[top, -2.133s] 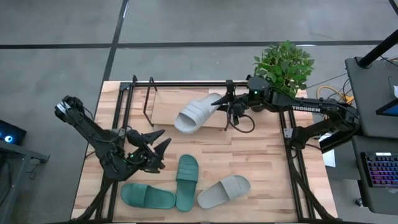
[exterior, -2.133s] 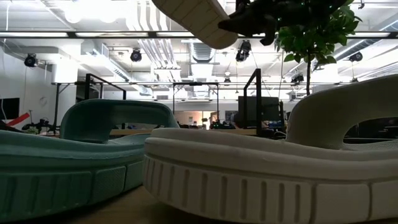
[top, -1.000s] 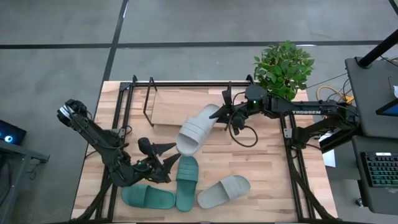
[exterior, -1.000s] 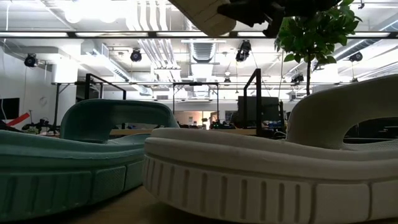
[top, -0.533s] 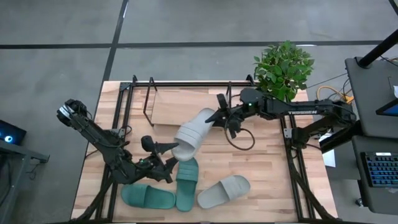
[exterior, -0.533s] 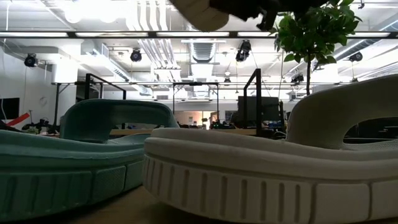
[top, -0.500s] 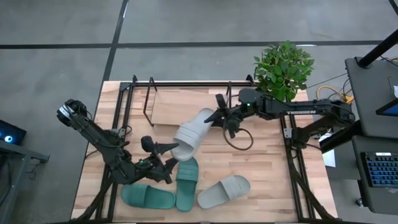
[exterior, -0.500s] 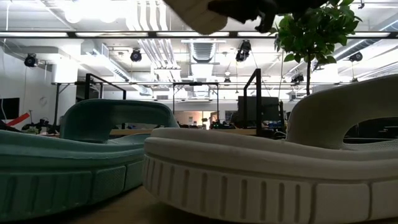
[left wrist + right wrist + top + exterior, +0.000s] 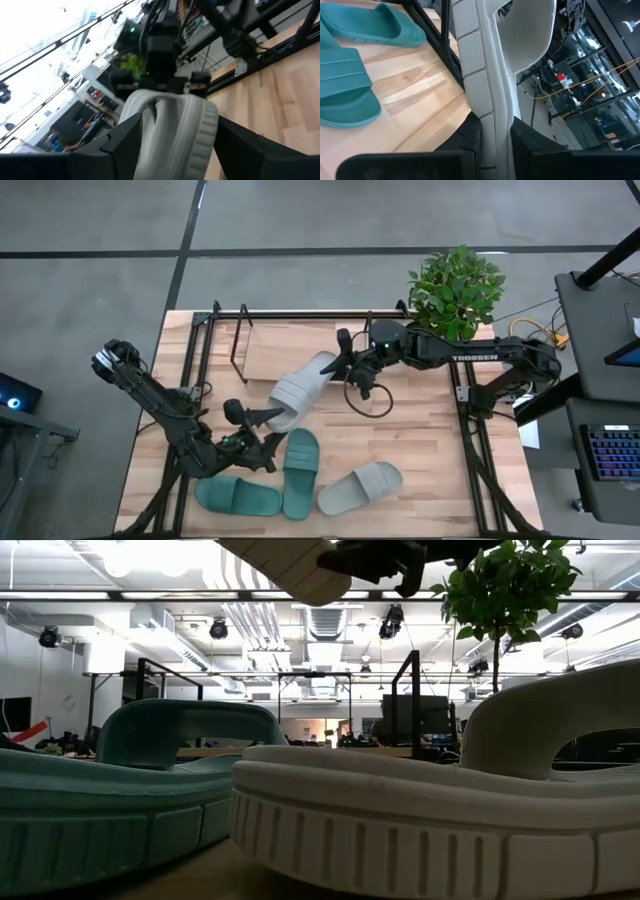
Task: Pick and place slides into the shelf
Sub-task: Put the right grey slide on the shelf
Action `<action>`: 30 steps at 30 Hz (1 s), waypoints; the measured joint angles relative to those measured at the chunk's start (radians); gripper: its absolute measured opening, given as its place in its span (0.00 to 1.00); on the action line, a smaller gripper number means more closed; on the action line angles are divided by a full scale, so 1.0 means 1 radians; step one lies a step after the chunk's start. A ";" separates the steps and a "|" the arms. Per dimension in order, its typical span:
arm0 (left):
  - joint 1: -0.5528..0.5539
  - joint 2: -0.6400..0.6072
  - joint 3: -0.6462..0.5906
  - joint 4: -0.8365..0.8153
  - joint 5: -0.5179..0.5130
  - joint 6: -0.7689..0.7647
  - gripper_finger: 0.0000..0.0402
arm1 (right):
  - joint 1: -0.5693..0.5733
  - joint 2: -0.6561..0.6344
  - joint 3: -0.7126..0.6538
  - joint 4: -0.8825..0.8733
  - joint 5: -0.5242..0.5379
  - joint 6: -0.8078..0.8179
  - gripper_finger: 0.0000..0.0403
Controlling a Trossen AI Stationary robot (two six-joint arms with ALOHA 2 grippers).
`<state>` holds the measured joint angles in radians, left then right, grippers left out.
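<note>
A grey sandal (image 9: 298, 390) is clamped by the right gripper (image 9: 345, 366) mid-table; the left gripper (image 9: 262, 420), spread open, should be closed squarely around its free end.

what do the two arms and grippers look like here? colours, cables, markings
Both arms are dark, nearly black, jointed links. The right arm carries white TROSSEN lettering on its forearm, a small green light near the wrist, and a black cable loop hanging below. The left gripper and right gripper each have two dark pointed fingers.
</note>
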<state>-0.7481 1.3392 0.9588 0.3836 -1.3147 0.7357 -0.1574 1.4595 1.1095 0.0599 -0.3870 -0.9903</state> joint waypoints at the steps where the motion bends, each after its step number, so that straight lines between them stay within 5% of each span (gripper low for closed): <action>1: -0.004 0.000 0.000 -0.001 -0.019 0.000 0.53 | 0.000 -0.003 0.000 -0.003 0.000 -0.001 0.11; 30: -0.013 0.000 -0.002 -0.002 -0.037 0.001 0.53 | 0.000 -0.013 -0.004 -0.009 0.022 -0.004 0.11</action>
<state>-0.7612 1.3388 0.9565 0.3814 -1.3514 0.7364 -0.1574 1.4467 1.1057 0.0513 -0.3653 -0.9947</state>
